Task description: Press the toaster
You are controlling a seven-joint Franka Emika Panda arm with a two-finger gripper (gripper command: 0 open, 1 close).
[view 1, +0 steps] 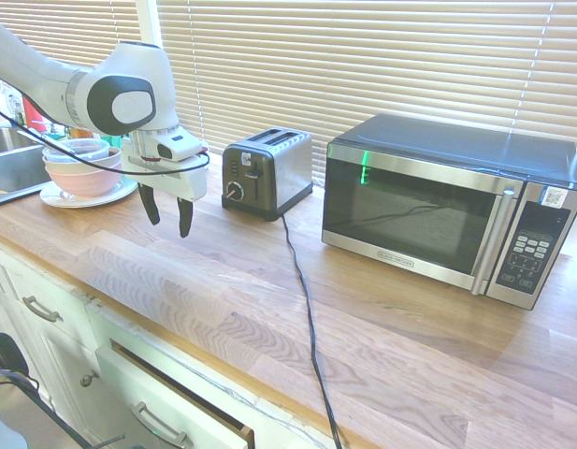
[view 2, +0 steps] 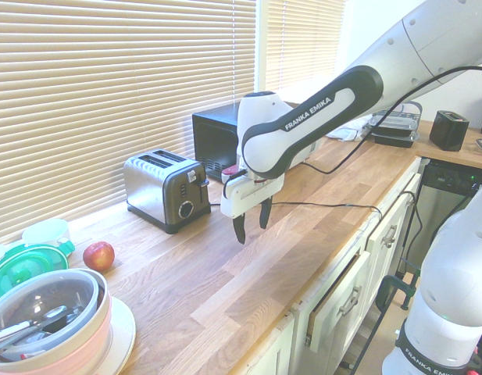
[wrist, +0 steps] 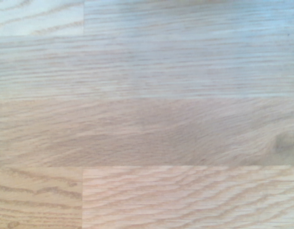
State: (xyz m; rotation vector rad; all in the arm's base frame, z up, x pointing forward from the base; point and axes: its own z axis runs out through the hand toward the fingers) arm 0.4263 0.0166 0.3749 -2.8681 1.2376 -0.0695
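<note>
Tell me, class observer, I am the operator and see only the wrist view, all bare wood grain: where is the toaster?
Observer: The toaster stands on the wooden counter in front of the window blinds, outside your picture.
Operator: How does the gripper stand to it?
Observer: The gripper hangs above the counter in front of the toaster's black end panel, apart from it, fingers pointing down and wide open, holding nothing.
Operator: Is the lever within easy sight?
Observer: Yes, the lever sits on that end panel above a round knob, on the side facing the gripper.
Operator: Anything else close by?
Observer: A microwave stands beside the toaster, on the side away from the gripper.
</note>
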